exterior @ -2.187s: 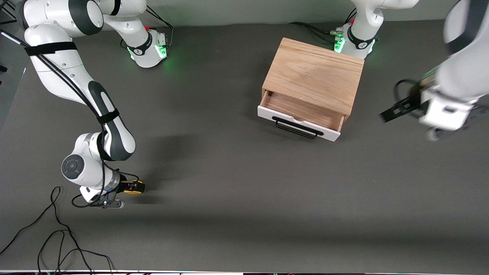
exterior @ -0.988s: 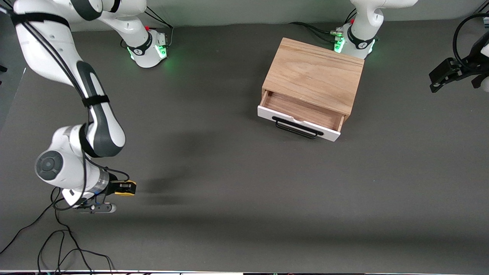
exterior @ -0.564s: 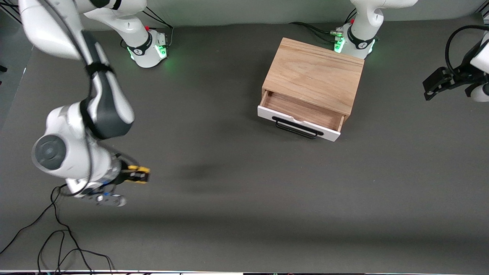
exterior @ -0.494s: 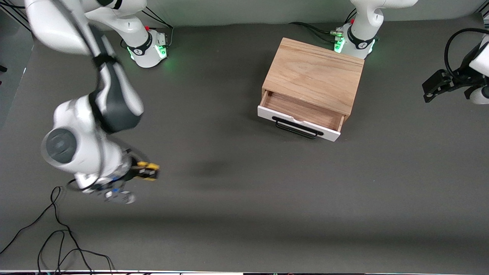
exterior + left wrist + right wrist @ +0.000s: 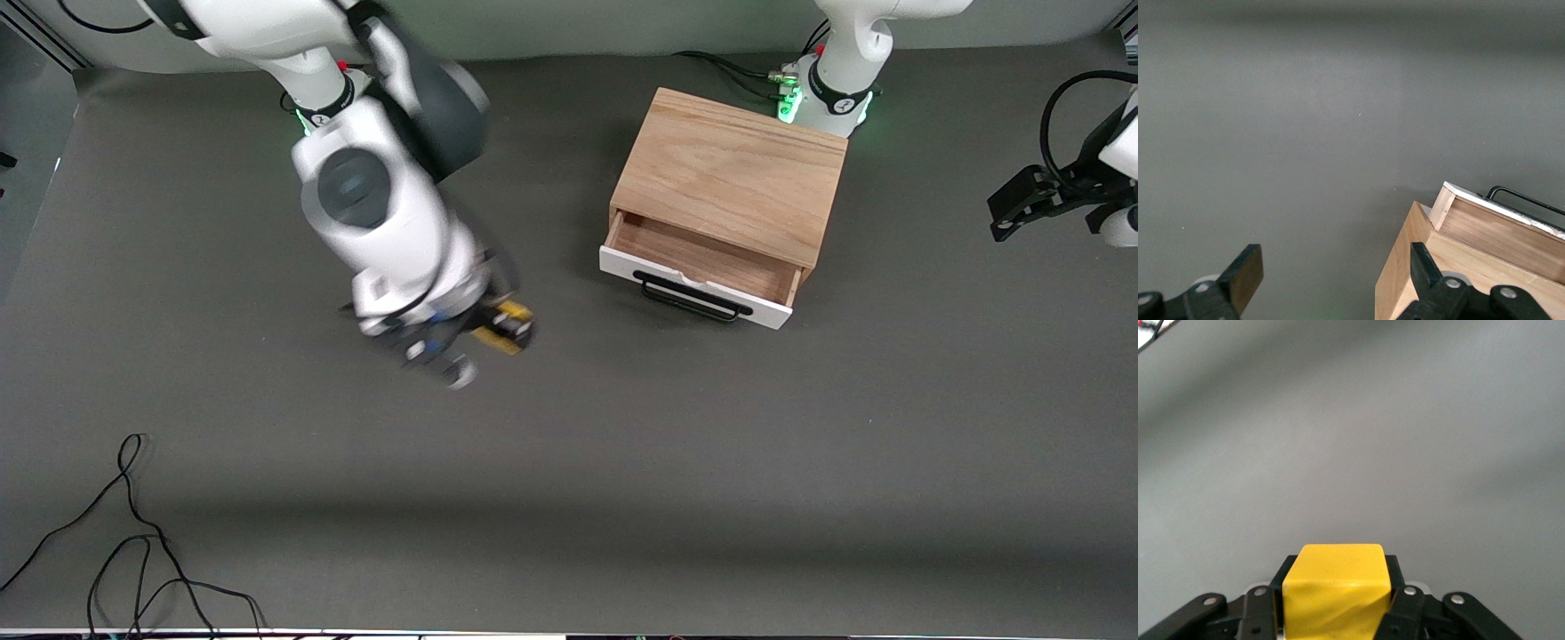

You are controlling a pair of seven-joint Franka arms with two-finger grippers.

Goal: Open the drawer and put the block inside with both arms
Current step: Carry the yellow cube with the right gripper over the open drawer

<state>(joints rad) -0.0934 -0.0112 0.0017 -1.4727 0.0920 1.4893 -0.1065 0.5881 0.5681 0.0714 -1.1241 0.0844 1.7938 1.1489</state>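
You find no text, label, brand name or number that can be read here. The black bands on the two arm bases carry small white marks, but they are too small to make out. The wooden box, the drawer front and the yellow block show you no lettering.

A robotics lab. Two white arms bolted at twelve o'clock on a grey-matted table; loose cables at seven

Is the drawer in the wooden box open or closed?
Open. The white-fronted drawer with the black bar handle sticks out of the light oak box, showing its brown wooden inside with nothing in it.
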